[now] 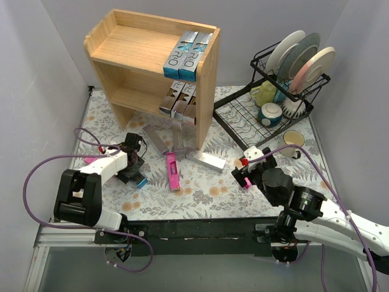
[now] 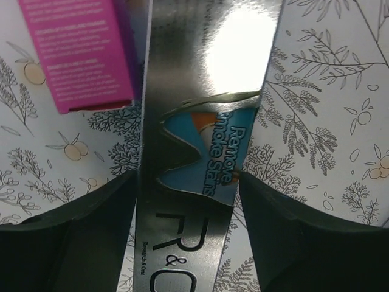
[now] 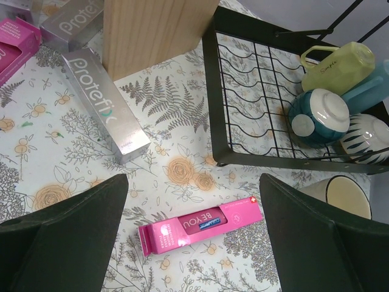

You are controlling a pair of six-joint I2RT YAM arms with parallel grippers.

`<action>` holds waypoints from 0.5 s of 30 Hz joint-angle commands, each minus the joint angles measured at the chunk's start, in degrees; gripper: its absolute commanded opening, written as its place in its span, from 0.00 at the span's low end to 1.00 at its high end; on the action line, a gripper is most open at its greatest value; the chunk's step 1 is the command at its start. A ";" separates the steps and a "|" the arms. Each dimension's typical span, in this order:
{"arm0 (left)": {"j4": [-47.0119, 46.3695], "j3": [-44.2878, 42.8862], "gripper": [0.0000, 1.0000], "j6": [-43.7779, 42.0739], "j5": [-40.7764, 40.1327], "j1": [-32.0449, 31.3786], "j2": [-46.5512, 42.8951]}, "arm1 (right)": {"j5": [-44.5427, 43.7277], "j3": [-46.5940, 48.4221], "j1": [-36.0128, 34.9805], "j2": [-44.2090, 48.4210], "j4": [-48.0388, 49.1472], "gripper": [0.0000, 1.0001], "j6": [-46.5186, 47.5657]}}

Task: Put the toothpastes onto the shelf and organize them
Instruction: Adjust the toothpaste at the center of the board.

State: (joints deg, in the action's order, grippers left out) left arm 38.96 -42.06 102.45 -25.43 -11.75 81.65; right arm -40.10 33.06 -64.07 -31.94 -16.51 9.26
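My left gripper (image 2: 188, 179) is closing on a blue-and-silver toothpaste box (image 2: 200, 121), one finger (image 2: 67, 243) beside each long edge. The box runs lengthwise between them over the floral mat (image 2: 328, 91) at the left front of the table, and the end of a pink box (image 2: 79, 55) lies just beside it. My right gripper (image 3: 193, 182) hangs with its jaws spread wide and nothing between them, above a second pink carton (image 3: 200, 226) that lies flat on the mat near the dish rack (image 3: 267, 91). Farther out, a silver Protefix box (image 3: 103, 103) lies by the foot of the shelf (image 1: 206, 79), with two more silver cartons (image 1: 159, 141) and a loose pink one (image 1: 172, 170) in front of it. On the shelf's top level, at the right, two blue-and-silver cartons (image 1: 188, 56) lie side by side. Three further boxes (image 1: 179, 102) sit together on the lower level. The rack holds plates (image 1: 304, 58) and cups (image 3: 319, 115).
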 commanded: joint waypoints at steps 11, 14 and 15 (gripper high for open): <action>-15.59 -3.90 0.54 -31.96 8.47 -3.02 10.11 | 0.02 0.34 0.27 0.22 2.19 0.97 -0.12; -15.14 -3.03 0.59 -29.52 6.71 -3.98 7.67 | 0.19 0.25 0.27 0.21 2.10 0.97 -0.12; -15.40 -1.11 0.69 -28.20 6.45 -4.59 6.52 | 0.37 0.25 0.18 0.13 2.10 0.97 -0.20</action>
State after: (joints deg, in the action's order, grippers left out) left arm 23.27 -46.98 75.02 -21.23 -14.74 89.58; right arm -39.99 33.06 -64.07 -31.88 -16.51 9.23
